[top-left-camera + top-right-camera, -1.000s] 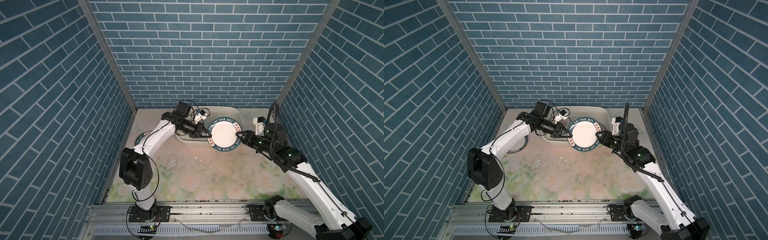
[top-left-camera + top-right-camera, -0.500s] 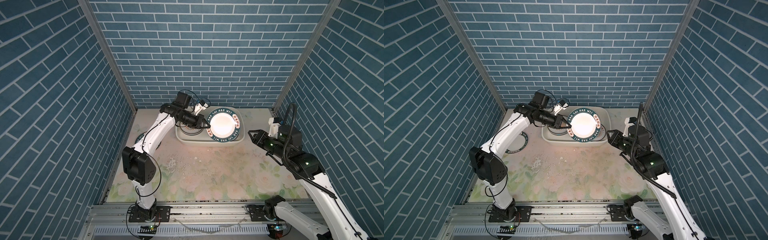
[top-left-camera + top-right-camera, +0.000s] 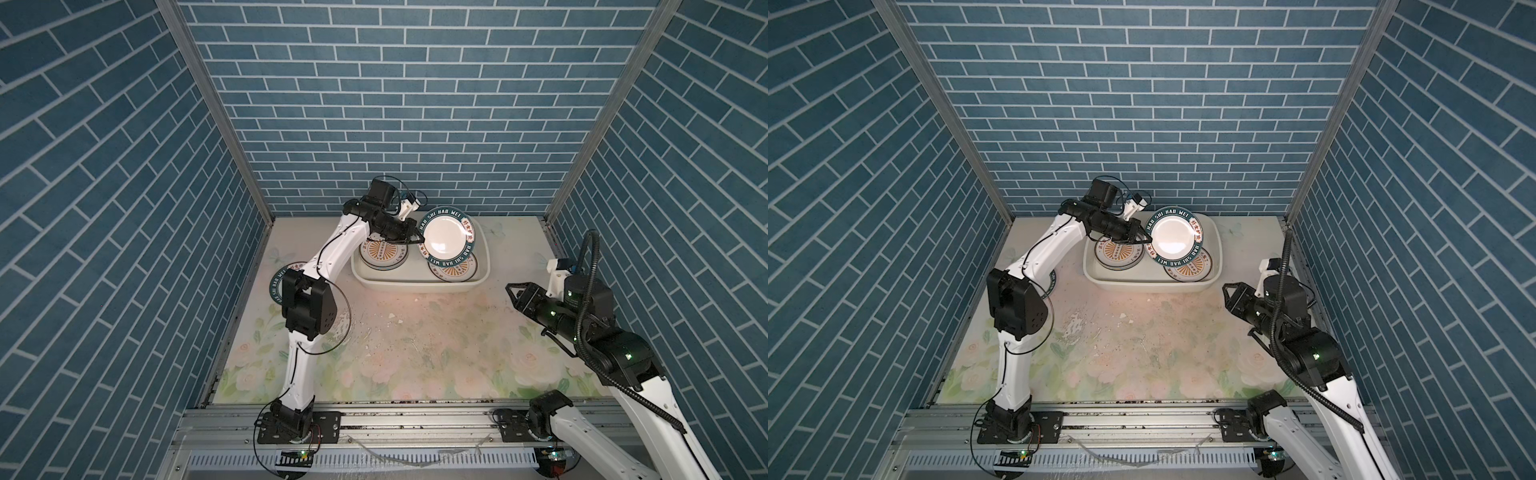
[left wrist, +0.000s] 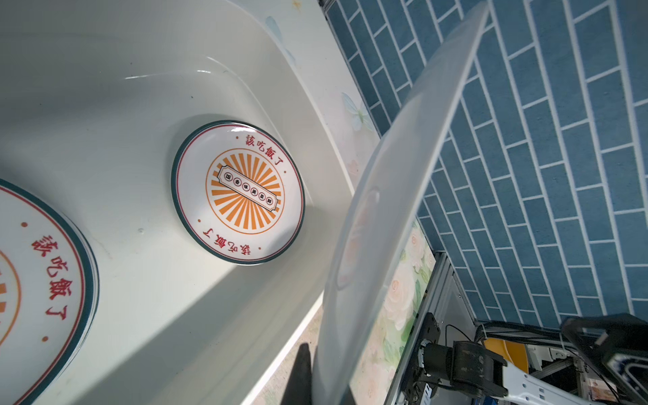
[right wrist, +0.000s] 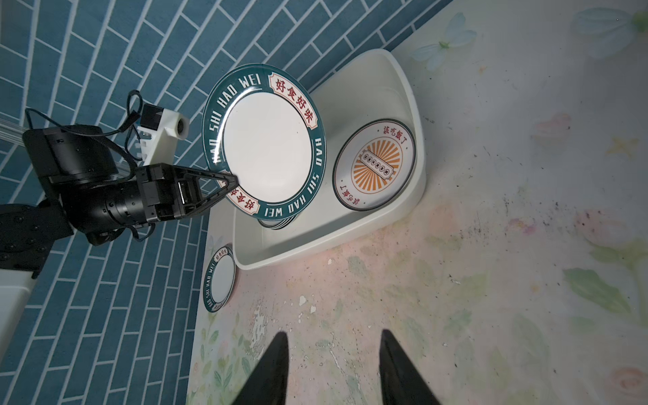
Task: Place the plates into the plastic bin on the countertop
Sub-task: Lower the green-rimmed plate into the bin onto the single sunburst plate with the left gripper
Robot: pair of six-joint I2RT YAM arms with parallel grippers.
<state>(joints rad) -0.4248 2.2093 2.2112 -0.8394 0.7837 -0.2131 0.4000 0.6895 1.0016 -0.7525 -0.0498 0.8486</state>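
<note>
My left gripper [image 3: 419, 240] [image 3: 1147, 240] is shut on the rim of a white plate with a dark teal lettered band [image 3: 446, 237] [image 5: 264, 142], holding it tilted above the plastic bin [image 3: 417, 284] [image 3: 1150, 286]. The left wrist view shows that plate edge-on [image 4: 385, 210]. Inside the bin lie a sunburst plate [image 3: 453, 268] [image 4: 242, 193] and a stack with a sunburst plate on top [image 3: 383, 254]. Another teal-banded plate [image 3: 277, 279] [image 5: 219, 278] rests on the countertop [image 3: 415, 353] by the left wall. My right gripper [image 3: 513, 293] [image 5: 333, 340] is open and empty, right of the bin.
Blue brick walls close in the countertop on three sides. The left arm's elbow [image 3: 307, 307] stands over the plate by the left wall. White chips and worn patches [image 3: 390, 322] mark the surface in front of the bin.
My right gripper let go of the lettered plate and drew back to the right. The left gripper carried the plate from in front of the bin to above it.
</note>
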